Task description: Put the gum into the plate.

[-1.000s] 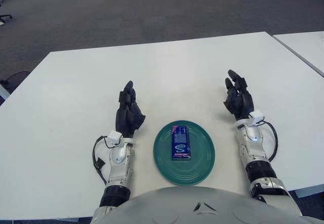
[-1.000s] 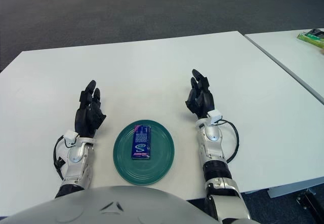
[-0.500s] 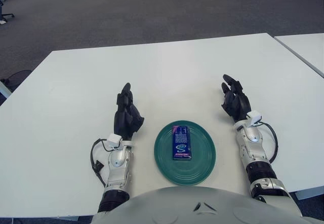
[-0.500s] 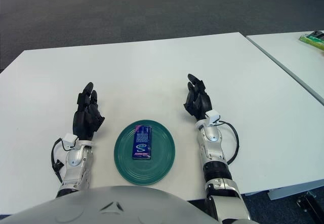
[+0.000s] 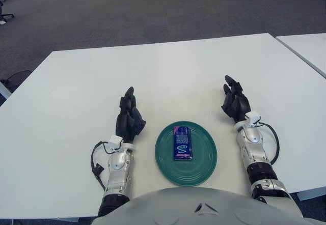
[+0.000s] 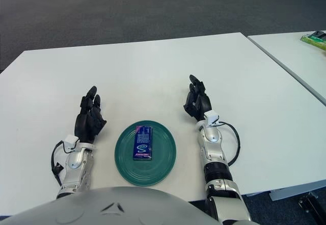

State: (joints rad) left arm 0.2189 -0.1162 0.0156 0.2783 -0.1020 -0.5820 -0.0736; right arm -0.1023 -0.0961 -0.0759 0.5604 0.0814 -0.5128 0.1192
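Left eye view shows a round dark-green ribbed plate (image 5: 186,153) sitting on the white rectangular desk (image 5: 91,87), close to the near edge and directly ahead of the robot's grey torso. A flat blue rectangular pack of gum (image 5: 182,143) with a pink-purple top edge lies inside the plate, on its middle and slightly toward the far side, its long axis running away from the robot (printed face up).

Left hand (image 5: 130,118), black with a silver forearm, shows just beside the plate's left rim, apart from it; its fingers are extended forward, loosely together and hold nothing. Right hand (image 5: 234,102) shows to the right of the plate and a little farther out on the desk, also apart from the rim; its fingers are relaxed and slightly bent, holding nothing. A black cable loops at each wrist.

Beyond the desk lies dark grey carpet (image 5: 127,16). A second white desk (image 6: 300,57) stands to the right, separated by a narrow gap, with a green object (image 6: 316,37) near its far edge.
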